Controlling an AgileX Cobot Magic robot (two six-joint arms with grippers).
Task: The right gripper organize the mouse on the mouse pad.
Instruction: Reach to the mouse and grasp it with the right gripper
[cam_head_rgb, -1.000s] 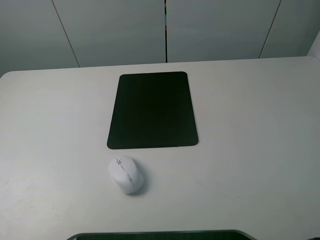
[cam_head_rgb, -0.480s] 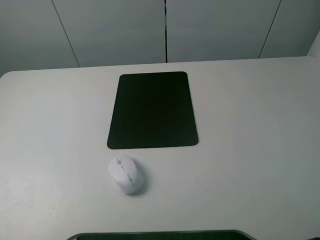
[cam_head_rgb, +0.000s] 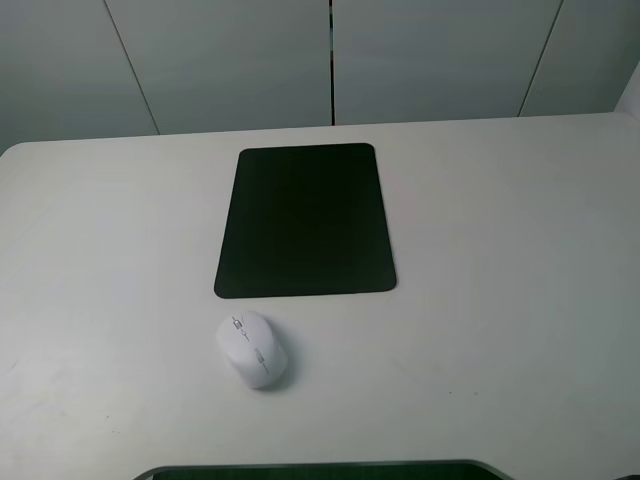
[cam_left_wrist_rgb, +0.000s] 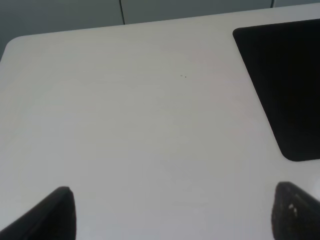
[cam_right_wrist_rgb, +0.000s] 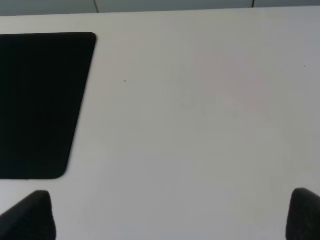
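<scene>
Mouse (cam_head_rgb: 250, 348) lying on table (cam_head_rgb: 500, 250), off mouse pad (cam_head_rgb: 305, 220), near its front left corner. Right gripper (cam_right_wrist_rgb: 167, 217) hovering over table, jaws standing wide apart. Left gripper (cam_left_wrist_rgb: 172, 212) jaws likewise gaping.

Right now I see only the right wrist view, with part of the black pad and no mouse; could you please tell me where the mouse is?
Observer: The mouse lies on the table, just off the near edge of the mouse pad, by its left corner. There is a small gap between them.
Operator: Thank you. Is anything lying on the rest of the pad?
Observer: No, the high view shows its whole surface bare.
Operator: And where is the other arm?
Observer: The left gripper is open and holds nothing. It hangs over bare table to the left of the pad.
</scene>
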